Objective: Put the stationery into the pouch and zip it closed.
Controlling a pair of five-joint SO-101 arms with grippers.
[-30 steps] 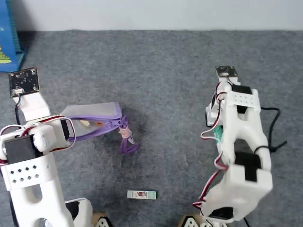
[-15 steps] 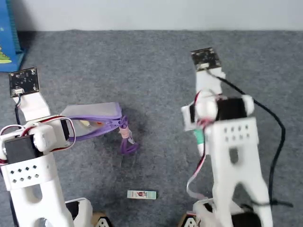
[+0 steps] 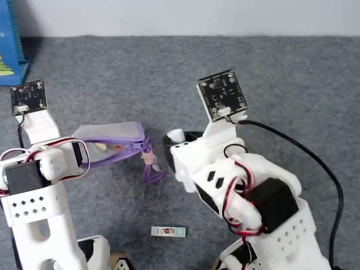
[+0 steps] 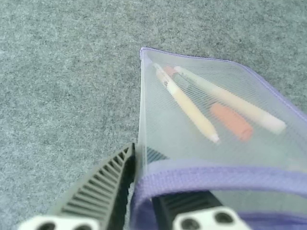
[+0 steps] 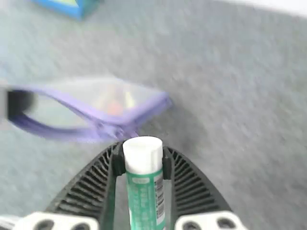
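A purple-edged clear pouch (image 3: 112,140) lies left of centre, its mouth and zipper pull (image 3: 151,169) facing the middle. My left gripper (image 3: 84,154) is shut on the pouch's edge; up close the gripper (image 4: 139,191) pinches the purple rim, and pens (image 4: 192,108) show through the pouch (image 4: 158,134). My right gripper (image 3: 179,139) hovers just right of the pouch's mouth, shut on a green glue stick (image 5: 144,191) with a white cap (image 3: 175,135). The right wrist view has the pouch (image 5: 91,112) just ahead of that gripper (image 5: 142,158).
A small flat stationery item (image 3: 169,231) lies on the grey carpet near the front, between the two arm bases. A blue box (image 3: 10,45) stands at the far left edge. A black cable (image 3: 315,163) trails right of the right arm.
The right arm has swung from the right side toward the centre, carrying the glue stick up to the pouch's mouth. The left arm and the pouch have stayed put.
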